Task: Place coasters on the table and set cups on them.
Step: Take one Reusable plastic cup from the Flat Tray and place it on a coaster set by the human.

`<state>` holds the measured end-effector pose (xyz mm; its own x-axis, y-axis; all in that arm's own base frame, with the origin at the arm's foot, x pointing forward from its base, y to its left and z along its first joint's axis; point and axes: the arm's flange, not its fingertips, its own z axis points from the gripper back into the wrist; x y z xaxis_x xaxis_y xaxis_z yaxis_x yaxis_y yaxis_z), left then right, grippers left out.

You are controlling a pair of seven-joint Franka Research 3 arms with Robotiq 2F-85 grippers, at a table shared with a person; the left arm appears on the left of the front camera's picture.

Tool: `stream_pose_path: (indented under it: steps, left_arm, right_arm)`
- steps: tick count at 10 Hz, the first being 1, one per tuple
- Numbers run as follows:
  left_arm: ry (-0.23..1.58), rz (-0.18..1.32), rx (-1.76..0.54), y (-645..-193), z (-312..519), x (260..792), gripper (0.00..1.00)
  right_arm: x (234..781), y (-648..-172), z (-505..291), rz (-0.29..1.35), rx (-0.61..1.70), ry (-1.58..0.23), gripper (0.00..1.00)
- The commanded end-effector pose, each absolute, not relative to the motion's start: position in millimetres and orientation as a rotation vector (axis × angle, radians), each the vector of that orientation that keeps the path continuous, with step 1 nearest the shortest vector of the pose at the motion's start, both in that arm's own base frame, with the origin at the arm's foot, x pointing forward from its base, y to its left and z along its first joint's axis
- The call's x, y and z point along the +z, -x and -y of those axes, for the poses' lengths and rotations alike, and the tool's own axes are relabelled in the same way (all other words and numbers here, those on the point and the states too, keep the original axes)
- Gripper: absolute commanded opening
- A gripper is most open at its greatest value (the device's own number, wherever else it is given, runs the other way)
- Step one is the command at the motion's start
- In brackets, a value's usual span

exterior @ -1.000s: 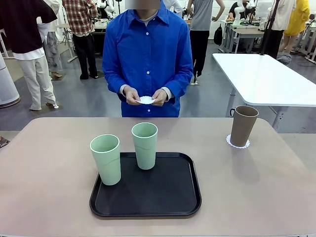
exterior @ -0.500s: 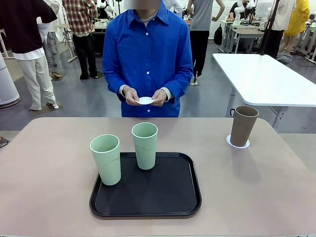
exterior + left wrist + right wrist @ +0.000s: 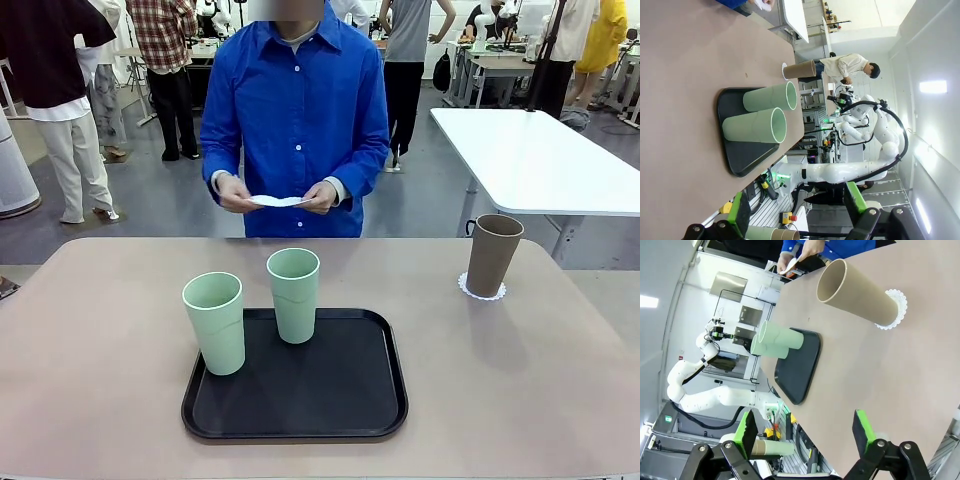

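Note:
Two pale mint cups stand upright on a black tray (image 3: 330,400), one at its left edge (image 3: 215,322) and one at its back (image 3: 294,295). The taupe cup (image 3: 493,255) stands on a white scalloped coaster (image 3: 482,291) at the table's (image 3: 100,330) far right. Across the table, a person in a blue shirt holds white coasters (image 3: 277,201) between both hands, above the far edge. My left gripper (image 3: 795,212) is open, well back from the mint cups (image 3: 756,125). My right gripper (image 3: 805,437) is open too, short of the taupe cup (image 3: 855,292) and its coaster (image 3: 896,310).
A white table (image 3: 540,160) stands behind, to the right. Several people stand in the background. Bare tabletop lies left of the tray and between the tray and the taupe cup.
The person's hand on the picture's left has moved out to the left, and the coasters now sit flatter between the two hands. The cups, the tray and my left gripper have not moved; my right gripper has moved lower and turned a little.

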<state>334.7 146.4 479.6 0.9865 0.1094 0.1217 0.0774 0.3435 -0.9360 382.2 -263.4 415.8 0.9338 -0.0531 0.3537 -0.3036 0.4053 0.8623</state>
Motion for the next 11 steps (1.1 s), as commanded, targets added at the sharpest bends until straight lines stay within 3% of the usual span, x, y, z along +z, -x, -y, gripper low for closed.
stream_pose_path:
  steps: [1, 11]
  left_arm:
    - [1.234, 0.184, 0.013, -334.2, -147.4, 481.3, 1.00]
    - [1.234, 0.184, 0.013, -334.2, -147.4, 481.3, 1.00]
  right_arm:
    - [418.5, -380.7, 264.3, 0.344, 0.160, -1.132, 1.00]
    - [418.5, -380.7, 264.3, 0.344, 0.160, -1.132, 1.00]
